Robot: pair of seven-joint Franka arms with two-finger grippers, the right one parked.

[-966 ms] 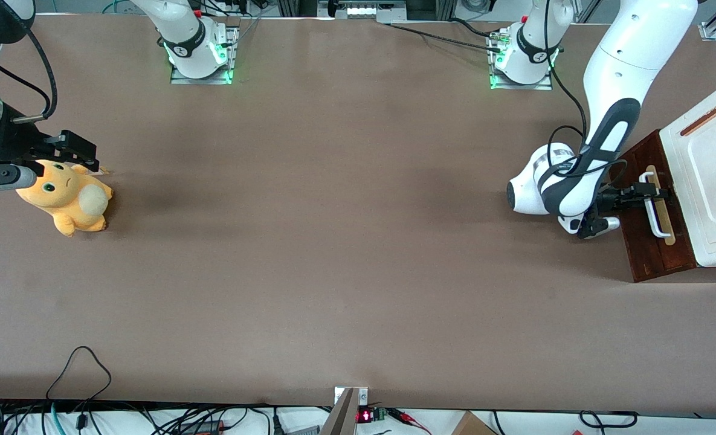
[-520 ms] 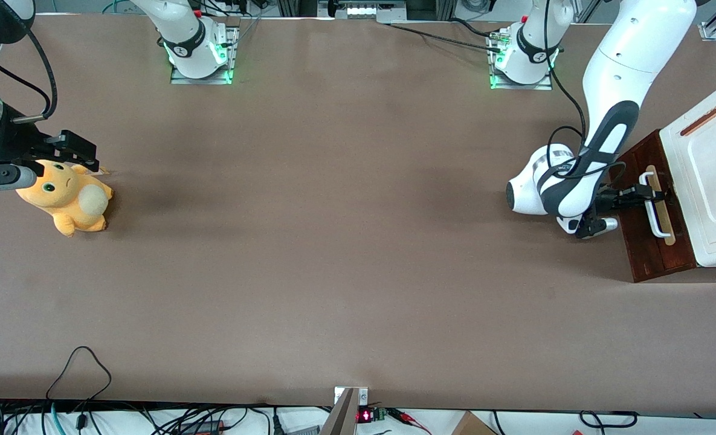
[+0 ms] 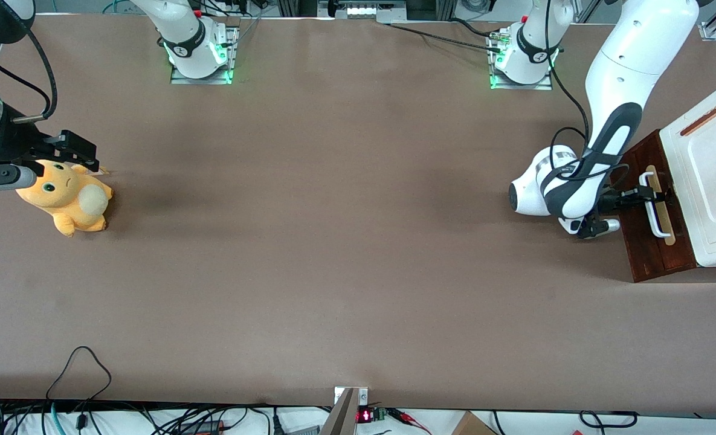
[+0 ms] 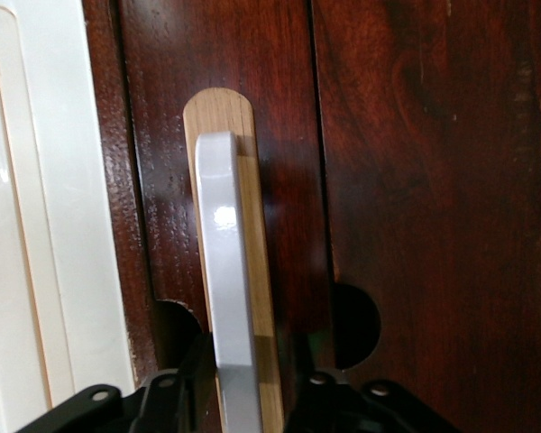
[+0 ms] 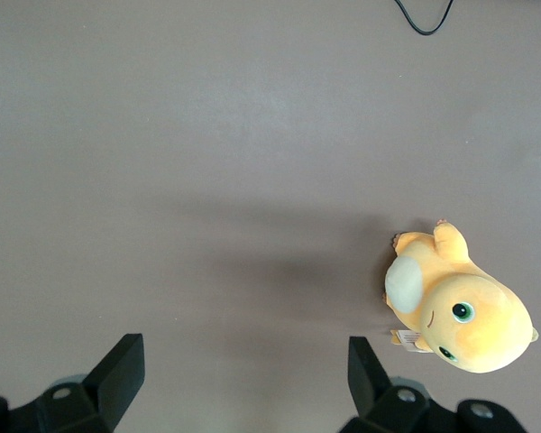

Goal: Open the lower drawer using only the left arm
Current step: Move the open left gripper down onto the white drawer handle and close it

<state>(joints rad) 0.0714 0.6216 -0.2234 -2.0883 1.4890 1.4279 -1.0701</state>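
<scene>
The lower drawer [image 3: 641,248] has a dark reddish-brown front and stands at the working arm's end of the table, under the white cabinet top [image 3: 711,181]. Its white bar handle [image 3: 658,225] sits on a pale wood strip [image 3: 667,232]. The left arm's black gripper [image 3: 652,194] reaches level onto the handle near its end farther from the front camera. In the left wrist view the drawer front [image 4: 415,180] fills the frame, and the gripper [image 4: 248,365] is open with one finger on each side of the handle [image 4: 224,234]. One finger touches the bar; the other stands off it.
The white cabinet top has an orange-brown slot [image 3: 702,121] and also shows in the left wrist view [image 4: 36,225]. An orange plush toy [image 3: 67,199] lies toward the parked arm's end of the table. Cables [image 3: 80,368] hang over the table's near edge.
The left arm's wrist and gripper have stayed in place at the handle. The drawer front has not visibly moved.
</scene>
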